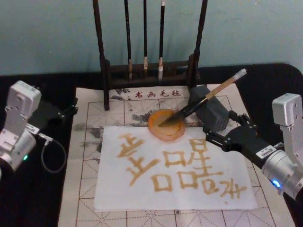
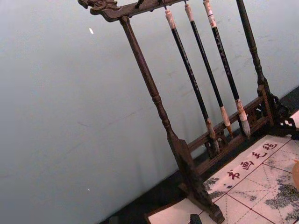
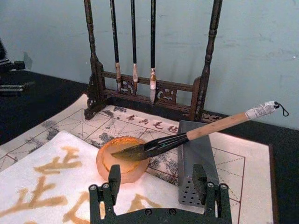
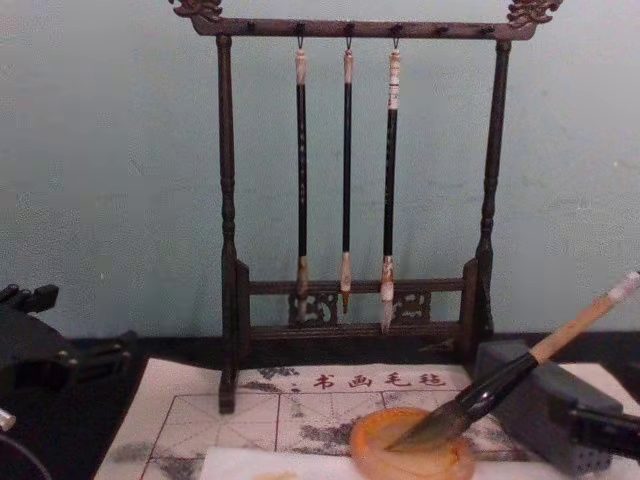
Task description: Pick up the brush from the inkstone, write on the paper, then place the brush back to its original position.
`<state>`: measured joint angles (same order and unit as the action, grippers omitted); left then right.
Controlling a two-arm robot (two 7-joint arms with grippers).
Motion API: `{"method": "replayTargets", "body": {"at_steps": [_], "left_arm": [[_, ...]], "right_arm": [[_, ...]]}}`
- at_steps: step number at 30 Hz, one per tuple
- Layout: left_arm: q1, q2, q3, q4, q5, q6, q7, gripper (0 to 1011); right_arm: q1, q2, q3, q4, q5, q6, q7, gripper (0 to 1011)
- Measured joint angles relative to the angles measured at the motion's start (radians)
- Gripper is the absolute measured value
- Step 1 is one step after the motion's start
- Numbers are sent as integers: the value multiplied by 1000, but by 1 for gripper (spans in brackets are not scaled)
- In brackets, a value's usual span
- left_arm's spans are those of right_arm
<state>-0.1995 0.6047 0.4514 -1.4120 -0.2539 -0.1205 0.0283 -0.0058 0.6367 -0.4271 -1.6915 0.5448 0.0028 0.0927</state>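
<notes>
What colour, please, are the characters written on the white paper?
Golden-brown characters on the white paper, clearest in the head view.

The rear of the counter [image 1: 38, 208] is blocked by the brush rack [image 1: 105, 71] and its three hanging thin brushes [image 1: 145, 35]. Toward the right edge, passage is narrowed by the grey block [image 1: 210, 111] and the brush [image 1: 208, 97] slanting across it into the inkstone [image 1: 166, 125]. Open room is left over the paper [image 1: 175, 184], with the right claw [image 1: 207, 130] spread just beside the block.
</notes>
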Motion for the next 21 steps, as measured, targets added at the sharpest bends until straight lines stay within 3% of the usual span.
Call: {"method": "replayTargets", "body": {"at_steps": [21], "left_arm": [[0,0,0,0,0,0,0,1001]], "right_arm": [[0,0,0,0,0,0,0,1000]]}}
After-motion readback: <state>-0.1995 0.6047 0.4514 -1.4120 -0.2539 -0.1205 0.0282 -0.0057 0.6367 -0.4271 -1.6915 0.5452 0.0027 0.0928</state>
